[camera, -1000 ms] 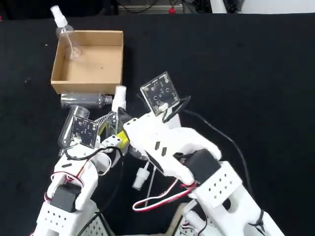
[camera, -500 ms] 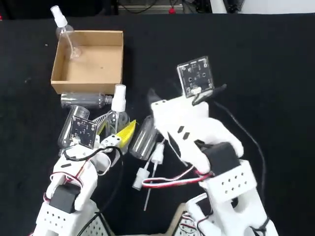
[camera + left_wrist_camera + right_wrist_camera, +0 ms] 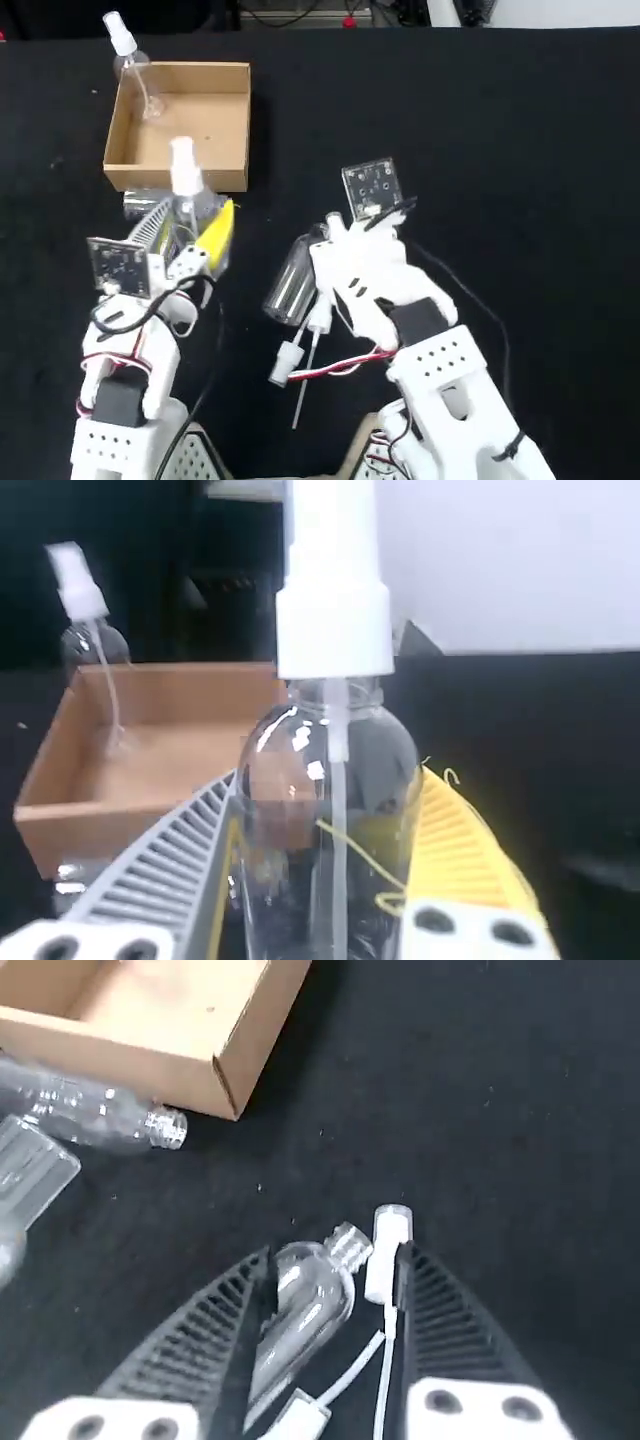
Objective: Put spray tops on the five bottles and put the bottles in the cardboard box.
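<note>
Held bottle [image 3: 325, 780], spray top fitted, is clamped upright in the left gripper [image 3: 186, 222], just in front of the cardboard box [image 3: 130, 176]. It is best lifted clear of the near wall and released only once low over the box floor. One capped bottle [image 3: 130, 62] is noted at the far corner, apparently inside. The right gripper [image 3: 336, 1256] is about half open and empty over an uncapped bottle [image 3: 305, 1305].

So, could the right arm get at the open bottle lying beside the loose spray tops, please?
Probably yes: its open pincer hangs astride that bottle, with nothing between them; a spray top lies alongside.
</note>
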Robot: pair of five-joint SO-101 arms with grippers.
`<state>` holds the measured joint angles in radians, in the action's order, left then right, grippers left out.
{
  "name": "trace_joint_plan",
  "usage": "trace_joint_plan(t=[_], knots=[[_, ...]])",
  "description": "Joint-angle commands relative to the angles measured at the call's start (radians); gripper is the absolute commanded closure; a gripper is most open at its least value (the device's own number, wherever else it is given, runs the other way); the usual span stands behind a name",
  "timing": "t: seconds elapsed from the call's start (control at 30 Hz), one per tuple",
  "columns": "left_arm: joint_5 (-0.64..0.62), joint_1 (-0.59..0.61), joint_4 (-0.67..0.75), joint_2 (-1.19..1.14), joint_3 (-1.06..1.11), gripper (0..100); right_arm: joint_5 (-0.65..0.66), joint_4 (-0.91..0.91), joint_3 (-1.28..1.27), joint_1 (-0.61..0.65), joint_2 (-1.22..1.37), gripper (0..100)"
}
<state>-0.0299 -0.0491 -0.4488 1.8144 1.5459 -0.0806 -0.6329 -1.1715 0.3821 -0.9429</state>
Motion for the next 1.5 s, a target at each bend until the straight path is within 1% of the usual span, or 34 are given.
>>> trace_joint_plan(t=[0.0, 0.17, 0.3, 0.4, 0.63, 0.83, 1.0, 1.13, 1.33, 1.47], knots=[[-0.006, 0.041, 0.08, 0.0, -0.065, 80, -0.003, 0.031, -0.015, -0.017, -0.007, 82.2], [-0.005, 0.091, 0.176, -0.003, -0.065, 80, -0.023, 0.058, -0.051, 0.034, -0.007, 82.2], [0.005, 0.104, 0.19, -0.055, -0.088, 80, -0.023, 0.126, -0.094, 0.055, -0.007, 82.2], [0.02, 0.105, 0.209, -0.164, -0.148, 81, -0.023, 0.13, -0.099, 0.06, -0.007, 82.2], [0.025, 0.11, 0.359, -0.497, -0.283, 80, -0.021, 0.132, -0.101, 0.063, -0.007, 82.2], [0.025, 0.173, 0.502, -0.71, -0.321, 80, -0.02, 0.132, -0.101, 0.063, -0.007, 82.2], [0.023, 0.177, 0.543, -0.85, -0.398, 80, -0.018, 0.133, -0.101, 0.063, -0.007, 82.2], [0.023, 0.18, 0.606, -0.942, -0.446, 80, -0.018, 0.133, -0.102, 0.063, -0.007, 82.2], [0.025, 0.182, 0.773, -1.06, -0.453, 80, -0.017, 0.133, -0.102, 0.063, -0.007, 82.2], [0.025, 0.183, 0.861, -1.128, -0.446, 80, -0.017, 0.135, -0.102, 0.063, -0.007, 82.2]])
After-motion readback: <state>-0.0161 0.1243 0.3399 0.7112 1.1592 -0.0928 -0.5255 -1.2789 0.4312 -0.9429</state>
